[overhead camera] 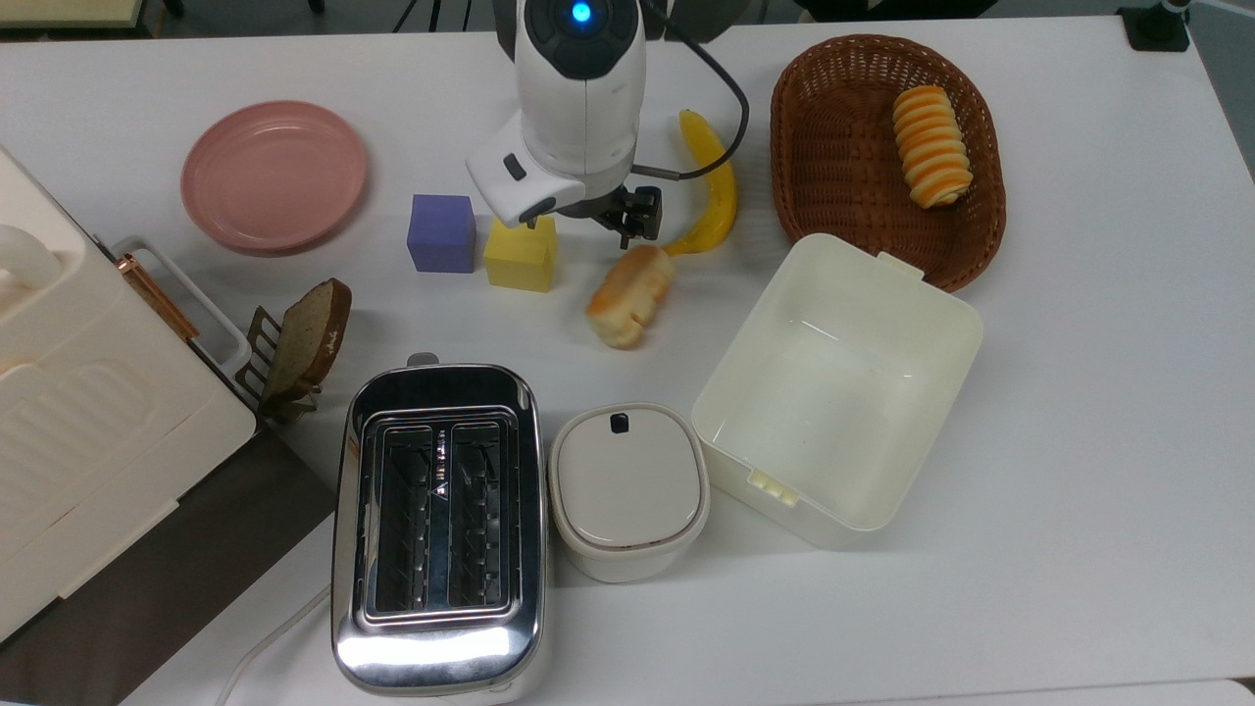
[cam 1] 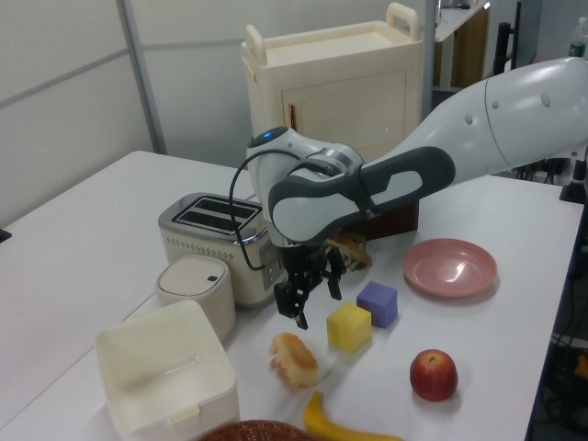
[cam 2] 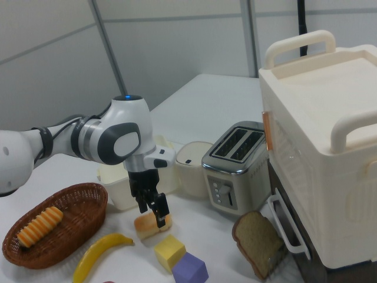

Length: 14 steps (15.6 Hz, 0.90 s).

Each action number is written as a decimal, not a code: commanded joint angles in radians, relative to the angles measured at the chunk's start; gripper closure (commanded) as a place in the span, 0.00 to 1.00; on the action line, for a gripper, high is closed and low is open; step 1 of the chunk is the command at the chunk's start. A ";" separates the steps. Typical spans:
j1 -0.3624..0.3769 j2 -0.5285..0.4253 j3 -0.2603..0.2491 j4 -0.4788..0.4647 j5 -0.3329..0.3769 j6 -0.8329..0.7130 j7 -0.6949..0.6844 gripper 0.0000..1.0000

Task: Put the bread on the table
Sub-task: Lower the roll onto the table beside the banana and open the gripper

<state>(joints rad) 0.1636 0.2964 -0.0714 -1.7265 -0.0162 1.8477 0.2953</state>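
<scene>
The gripper (cam 1: 312, 296) hangs in the centre of the left view with its two fingers spread apart and nothing between them. In the top view the gripper (overhead camera: 627, 218) sits in the upper centre of the frame, just above the bread (overhead camera: 630, 296). In the right view the gripper (cam 2: 151, 209) is at lower centre, and one finger overlaps the bread (cam 2: 151, 225) from this angle; contact cannot be determined.

The bread (cam 1: 294, 358) lies on the table (overhead camera: 1079, 412), free of the fingers, in the lower centre of the left view. In the top view it lies tilted, its upper end near the lower tip of the banana (overhead camera: 714, 186) and its lower end pointing toward the toaster (overhead camera: 438, 525).

To the top view's left of the bread stands the yellow cube (overhead camera: 521, 253), with the purple cube (overhead camera: 441, 232) just beside it. The open box (overhead camera: 836, 387) stands to the top view's right of the bread, apart from it. The basket (overhead camera: 843, 147) occupies the upper right of the top view and holds the striped roll (overhead camera: 931, 145). The pink plate (overhead camera: 274, 175) rests at upper left.
</scene>
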 commanded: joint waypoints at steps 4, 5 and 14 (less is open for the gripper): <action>-0.137 -0.184 0.002 0.045 -0.019 -0.197 -0.145 0.00; -0.153 -0.207 0.001 0.047 -0.019 -0.206 -0.148 0.00; -0.202 -0.263 -0.008 0.073 0.028 -0.228 -0.174 0.00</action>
<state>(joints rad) -0.0368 0.0449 -0.0775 -1.6599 -0.0208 1.6434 0.1384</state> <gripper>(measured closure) 0.000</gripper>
